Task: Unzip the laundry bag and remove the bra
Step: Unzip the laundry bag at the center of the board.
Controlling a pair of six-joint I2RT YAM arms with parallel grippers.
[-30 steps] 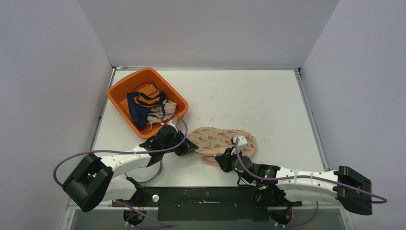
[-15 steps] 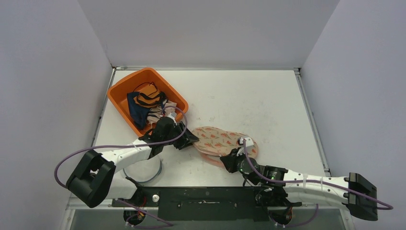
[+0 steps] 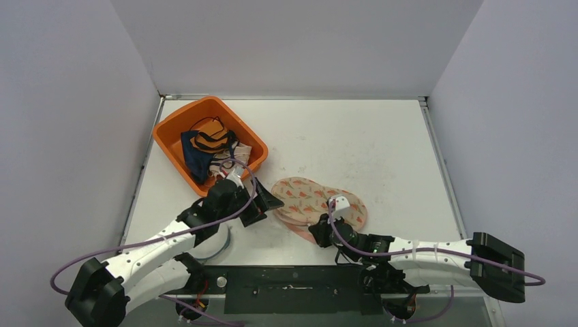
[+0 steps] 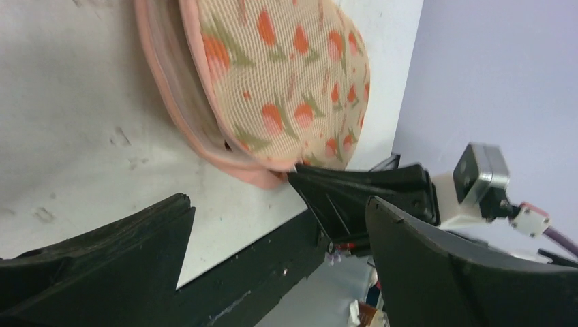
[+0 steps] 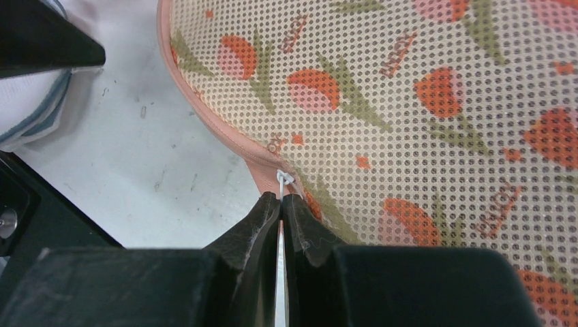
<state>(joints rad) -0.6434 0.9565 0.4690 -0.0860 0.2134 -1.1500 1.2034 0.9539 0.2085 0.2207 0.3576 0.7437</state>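
The laundry bag (image 3: 317, 201) is a flat mesh pouch with orange tulips and pink trim, lying on the white table in front of the arms. It also shows in the upper middle of the left wrist view (image 4: 286, 88) and fills much of the right wrist view (image 5: 409, 102). My right gripper (image 3: 319, 231) is at the bag's near edge, shut (image 5: 281, 199) on the white zipper pull (image 5: 283, 180). My left gripper (image 3: 262, 208) stands open just off the bag's left end, with nothing between its fingers (image 4: 278, 204). The bra is hidden.
An orange bin (image 3: 170, 133) holding orange, black and blue garments stands at the back left, close behind the left gripper. A white round object (image 3: 213, 242) lies under the left forearm. The black mounting rail (image 3: 293, 279) runs along the table's near edge.
The left gripper has opened and let go of the bag's left end, drawing back slightly. The right gripper stays shut at the bag's near edge, which has shifted a little.
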